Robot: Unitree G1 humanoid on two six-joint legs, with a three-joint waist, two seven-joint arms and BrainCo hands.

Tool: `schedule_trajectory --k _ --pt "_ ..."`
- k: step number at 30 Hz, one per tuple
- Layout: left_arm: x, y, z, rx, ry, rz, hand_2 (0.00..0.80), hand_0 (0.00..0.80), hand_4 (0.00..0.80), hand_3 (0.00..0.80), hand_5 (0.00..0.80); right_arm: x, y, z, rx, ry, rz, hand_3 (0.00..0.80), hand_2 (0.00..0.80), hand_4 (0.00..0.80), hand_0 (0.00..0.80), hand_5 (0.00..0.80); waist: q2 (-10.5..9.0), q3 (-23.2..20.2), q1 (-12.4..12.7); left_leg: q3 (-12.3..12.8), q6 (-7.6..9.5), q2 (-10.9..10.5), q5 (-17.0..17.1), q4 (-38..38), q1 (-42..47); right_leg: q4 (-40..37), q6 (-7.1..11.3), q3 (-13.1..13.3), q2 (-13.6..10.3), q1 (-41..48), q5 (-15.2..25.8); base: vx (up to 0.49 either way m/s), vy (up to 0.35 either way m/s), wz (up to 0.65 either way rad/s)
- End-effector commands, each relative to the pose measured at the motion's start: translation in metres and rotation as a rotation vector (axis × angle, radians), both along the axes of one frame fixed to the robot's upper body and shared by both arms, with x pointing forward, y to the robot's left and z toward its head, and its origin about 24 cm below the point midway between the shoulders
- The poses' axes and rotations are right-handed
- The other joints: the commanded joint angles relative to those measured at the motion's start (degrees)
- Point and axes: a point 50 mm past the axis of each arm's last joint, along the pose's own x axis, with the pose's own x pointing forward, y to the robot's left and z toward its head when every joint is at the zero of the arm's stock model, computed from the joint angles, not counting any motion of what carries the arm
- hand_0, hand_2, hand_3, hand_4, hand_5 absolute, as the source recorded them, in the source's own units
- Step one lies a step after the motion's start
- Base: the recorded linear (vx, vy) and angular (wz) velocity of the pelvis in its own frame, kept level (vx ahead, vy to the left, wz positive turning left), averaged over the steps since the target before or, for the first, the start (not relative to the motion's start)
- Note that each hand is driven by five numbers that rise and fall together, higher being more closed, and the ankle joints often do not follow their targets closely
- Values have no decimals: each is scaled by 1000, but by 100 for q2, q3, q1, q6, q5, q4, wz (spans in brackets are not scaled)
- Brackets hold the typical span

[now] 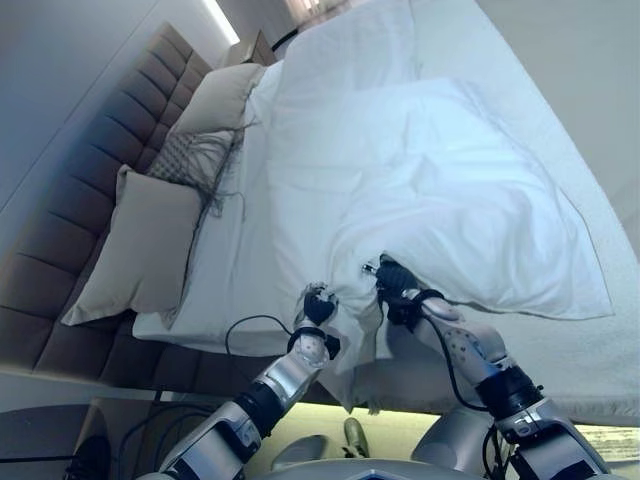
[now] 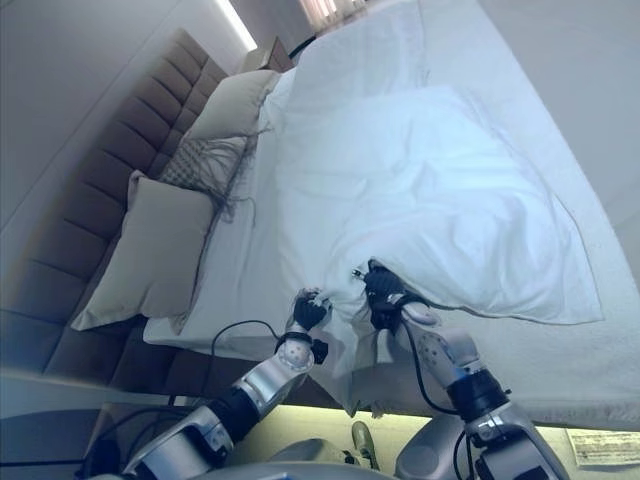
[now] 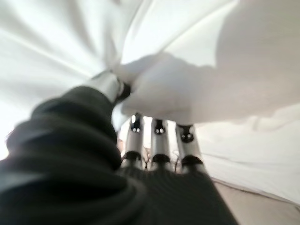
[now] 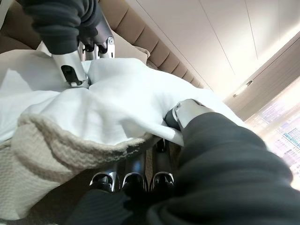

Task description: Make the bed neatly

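Here, left hand (image 1: 318, 303) and right hand (image 1: 392, 280) both pinching the white duvet (image 1: 450, 190) edge, pillows (image 1: 135, 245) alongside

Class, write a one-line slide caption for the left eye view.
Both hands, left and right, grip the white duvet's edge.

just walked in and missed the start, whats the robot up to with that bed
The robot is making the bed. Both hands grip the near edge of the white duvet: the left hand has a bunch of it in its fingers, and the right hand pinches the white cloth together with a beige knitted blanket. The duvet lies rumpled and skewed across the mattress, not yet smoothed. Two beige pillows and a patterned cushion lean against the brown headboard.
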Motion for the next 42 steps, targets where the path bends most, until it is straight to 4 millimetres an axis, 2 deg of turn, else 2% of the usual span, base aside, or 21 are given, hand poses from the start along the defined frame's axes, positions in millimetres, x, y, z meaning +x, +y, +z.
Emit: schedule_trajectory --k 1,2,3,5,7,10,13,14,16,22,31,35,42 --pt "16 11 11 34 -110 88 800 800 800 800 800 -3 46 27 203 -116 148 747 747 747 747 747 -376 -479 -97 -144 -149 622 406 -119 126 -3097 482 -739 -304 1657 2470 20 -41 7" --pt "15 14 9 54 -108 99 800 800 800 800 800 -4 46 25 205 -114 152 207 207 207 207 207 -412 -499 -82 -148 -143 641 376 -99 158 -3106 482 -769 -295 1712 2459 3 -28 8" --pt "15 24 8 69 -106 109 800 800 800 800 800 -7 44 22 210 -109 151 0 0 0 0 0 -429 -532 -68 -187 -148 645 334 -74 199 -3111 482 -801 -304 1768 2435 -8 -3 9" --pt "16 39 8 85 -108 125 800 800 800 800 800 -12 38 17 216 -103 149 0 0 0 0 0 -441 -569 -59 -228 -142 628 271 -23 219 -3105 482 -840 -317 1830 2403 -30 22 7" --pt "19 74 15 125 -127 153 800 800 800 800 800 -20 22 10 234 -100 142 0 0 0 0 0 -443 -642 33 -245 -96 606 182 59 206 -3130 482 -874 -292 1902 2365 -55 5 6" --pt "12 130 28 199 -143 167 800 800 800 800 800 -36 -1 5 283 -91 111 0 0 0 0 0 -523 -754 230 -328 -16 616 72 160 181 -3141 437 -934 -231 1990 2318 -36 -81 6" --pt "3 167 38 259 -142 171 800 800 800 800 800 -46 -9 4 321 -77 84 0 0 0 0 0 -632 -845 364 -401 17 666 21 217 179 -3144 408 -1015 -177 2091 2282 10 -124 15" --pt "-1 186 45 294 -144 168 800 800 800 800 800 -50 -13 3 343 -65 69 0 0 0 0 0 -695 -905 456 -425 28 706 12 221 203 -3164 398 -1073 -141 2174 2274 36 -119 13" --pt "-6 204 53 339 -153 160 800 800 800 800 800 -53 -15 3 365 -50 54 0 0 0 0 0 -757 -960 539 -452 32 753 14 205 239 -3200 385 -1151 -94 2272 2265 20 -101 3" --pt "-10 233 74 445 -180 164 800 800 800 800 800 -60 -16 -3 416 -20 32 0 0 0 0 0 -895 -1038 693 -532 23 820 55 178 260 -3241 361 -1281 2 2436 2234 -16 -42 6" --pt "-13 261 90 564 -184 271 800 800 800 800 800 -64 -24 -2 472 -45 15 0 0 0 0 0 -1029 -1060 769 -649 -11 820 149 39 178 -3279 373 -1340 149 2419 2224 -50 -16 5" --pt "-25 283 85 517 -135 429 800 800 800 800 800 -68 -36 -1 492 -53 -8 0 0 0 0 0 -1042 -1073 758 -645 -27 810 193 -57 152 -3308 400 -1339 207 2365 2221 -58 17 2" --pt "-70 319 56 353 -80 699 800 800 800 800 800 -73 -46 -2 523 -48 -61 0 0 0 0 0 -1110 -1022 850 -725 -41 811 219 -72 141 -3280 386 -1337 274 2355 2208 -35 -6 2"
